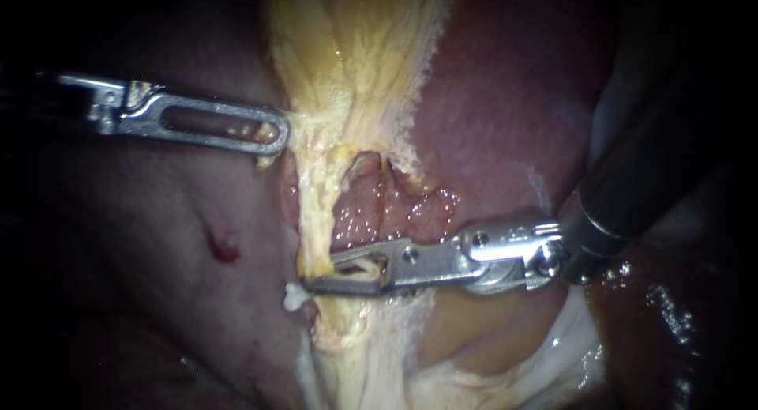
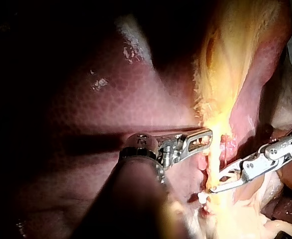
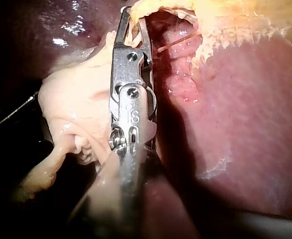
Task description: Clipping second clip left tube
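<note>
Tube (image 1: 314, 220), pale yellow, is being straddled at 7 o'clock in the endoscope view by the spread hand of the right instrument (image 1: 320, 272). At 10 o'clock, the left instrument (image 1: 197, 122) is being rested tip-first against yellow tissue (image 1: 355, 62).

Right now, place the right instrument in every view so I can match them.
Endoscope view: right instrument enters from the right, tip at the left tube.
Left wrist view: right instrument reaches that tube from the side opposite the left instrument.
Right wrist view: right instrument is its own, tip ahead at that tube.
Shared landmark: the pale yellow left tube.
</note>
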`<state>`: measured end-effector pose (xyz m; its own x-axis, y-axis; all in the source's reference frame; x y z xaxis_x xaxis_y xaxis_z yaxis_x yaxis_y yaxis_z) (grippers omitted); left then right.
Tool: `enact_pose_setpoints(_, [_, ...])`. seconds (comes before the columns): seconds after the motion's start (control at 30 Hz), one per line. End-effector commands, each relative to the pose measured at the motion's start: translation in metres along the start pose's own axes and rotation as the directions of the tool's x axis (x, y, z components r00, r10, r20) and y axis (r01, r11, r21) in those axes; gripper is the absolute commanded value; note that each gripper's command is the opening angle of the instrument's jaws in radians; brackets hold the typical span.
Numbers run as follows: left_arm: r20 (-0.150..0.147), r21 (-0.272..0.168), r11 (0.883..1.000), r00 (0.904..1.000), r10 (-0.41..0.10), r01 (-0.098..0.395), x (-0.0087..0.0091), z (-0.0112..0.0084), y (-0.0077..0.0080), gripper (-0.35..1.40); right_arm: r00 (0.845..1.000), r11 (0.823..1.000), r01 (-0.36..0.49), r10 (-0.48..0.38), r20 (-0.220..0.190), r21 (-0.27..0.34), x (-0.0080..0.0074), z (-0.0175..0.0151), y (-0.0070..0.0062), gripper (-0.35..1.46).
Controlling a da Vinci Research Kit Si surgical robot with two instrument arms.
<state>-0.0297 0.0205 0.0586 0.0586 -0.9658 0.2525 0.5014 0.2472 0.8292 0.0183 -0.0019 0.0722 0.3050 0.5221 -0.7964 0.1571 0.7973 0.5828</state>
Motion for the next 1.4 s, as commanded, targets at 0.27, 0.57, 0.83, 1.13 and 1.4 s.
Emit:
enact_pose_setpoints(0.27, [0.0, 0.0, 1.0, 1.0, 0.0, 0.0, 0.0, 0.0, 0.0, -0.35, 1.0, 1.0, 0.0, 0.0, 0.0, 0.003, 0.0001, 0.0, 0.0, -0.05])
enact_pose_setpoints(0.57, [0.0, 0.0, 1.0, 1.0, 0.0, 0.0, 0.0, 0.0, 0.0, -0.35, 1.0, 1.0, -0.002, 0.002, 0.002, 0.001, 0.0002, 0.0003, 0.0003, 0.36])
enact_pose_setpoints(0.83, [0.0, 0.0, 1.0, 1.0, 0.0, 0.0, 0.0, 0.0, 0.0, -0.35, 0.999, 1.0, -0.024, 0.024, -0.027, 0.002, 0.0004, 0.0007, 0.0004, 0.46])
enact_pose_setpoints(1.13, [0.0, 0.0, 1.0, 1.0, 0.0, 0.0, 0.0, 0.0, 0.0, -0.35, 0.998, 0.999, -0.044, 0.045, -0.05, 0.023, 0.0004, 0.0011, 0.0006, 0.48])
enact_pose_setpoints(1.4, [0.0, 0.0, 1.0, 1.0, 0.0, 0.0, 0.0, 0.0, 0.0, -0.35, 0.993, 0.995, -0.065, 0.072, -0.095, 0.078, 0.0004, 0.0023, 0.0004, 0.48])
